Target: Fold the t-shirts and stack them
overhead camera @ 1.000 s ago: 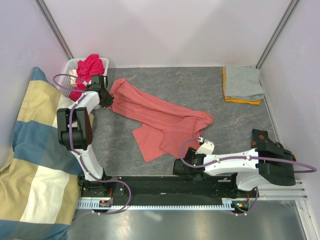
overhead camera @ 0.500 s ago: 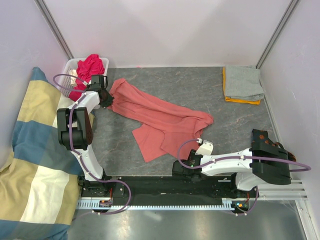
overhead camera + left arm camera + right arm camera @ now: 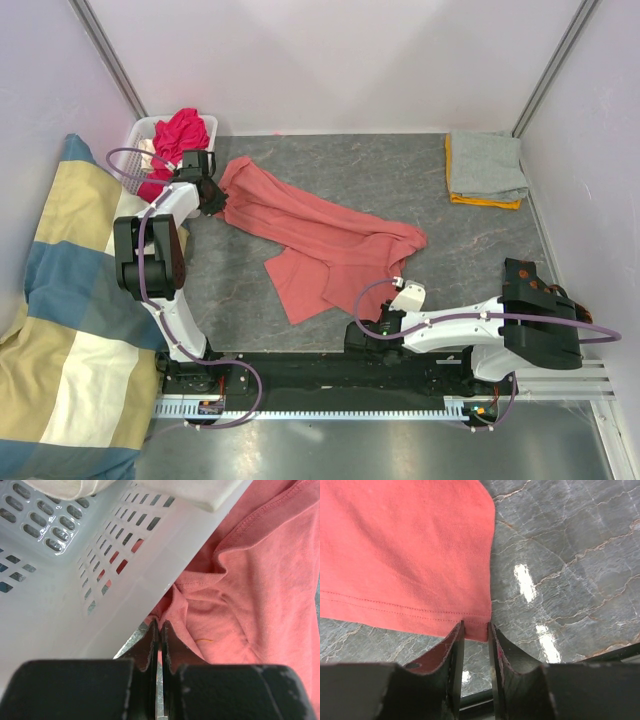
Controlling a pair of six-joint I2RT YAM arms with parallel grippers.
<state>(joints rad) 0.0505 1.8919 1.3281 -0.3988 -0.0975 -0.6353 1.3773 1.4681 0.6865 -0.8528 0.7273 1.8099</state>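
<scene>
So far, two t-shirts look finished: the grey t-shirt (image 3: 487, 160) lies folded on top of the orange t-shirt (image 3: 480, 201) in the far right corner of the counter (image 3: 340, 160). The salmon-pink t-shirt (image 3: 320, 235) is the one in work. It lies rumpled and unfolded, stretching from near the far left corner toward the middle of the near edge. The left jaws are pressed together on its edge, just beside the basket (image 3: 60, 580), as far as we can judge. The right jaws stand a little apart around a hem corner, not yet closed on it. In the basket the magenta-red t-shirt (image 3: 185, 128) and the cream t-shirt (image 3: 215, 495) wait unfolded. We judge that less than half is done.
</scene>
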